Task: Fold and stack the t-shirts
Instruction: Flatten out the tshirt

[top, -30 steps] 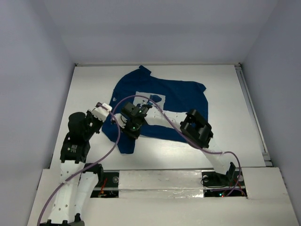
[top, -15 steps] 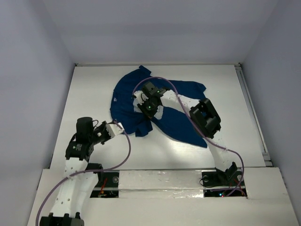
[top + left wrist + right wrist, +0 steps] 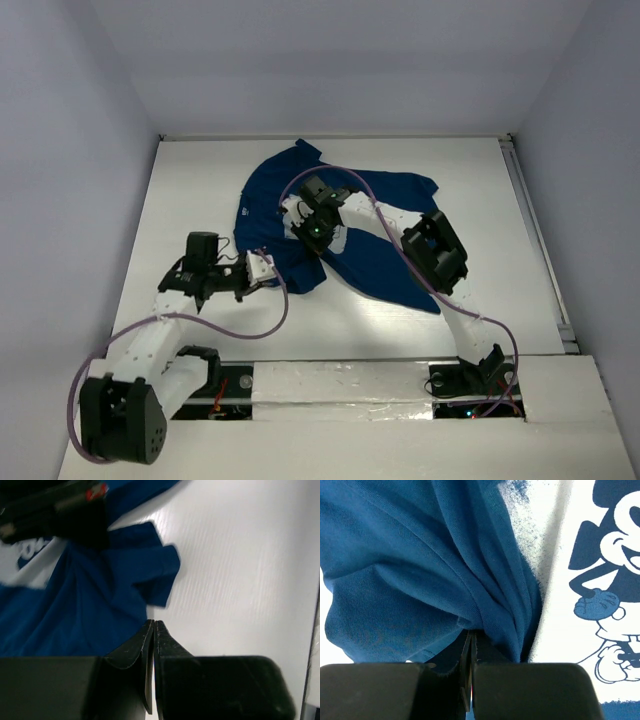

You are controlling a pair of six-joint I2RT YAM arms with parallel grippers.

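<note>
Nearest the bases, the left end effector [image 3: 262, 270] hung low over the tabletop [image 3: 500, 200], just at the near-left edge of the t-shirt [image 3: 375, 265]. In its wrist view its fingers [image 3: 145, 645] were pressed together with no cloth seen between them, and a loose sleeve flap [image 3: 157, 577] lay just ahead of the tips.

Farther in, the right end effector [image 3: 315, 228] sat over the chest of the garment. It was clamped on a gathered pinch of navy fabric, and creases ran down into its closed tips in the wrist view. The white print with its cartoon mouse [image 3: 615, 555] lay beside that pinch. Beyond it, the rest of the t-shirt lay rumpled toward the far middle of the tabletop, one sleeve pointing to the far left.

The step in hand looked like spreading the cloth before any fold. To do it well, the left end effector would probably need to open, take only the edge of the flap, and draw it away from the right one's hold. The pull should be low and slow, so the print came flat rather than bunching further.
</note>
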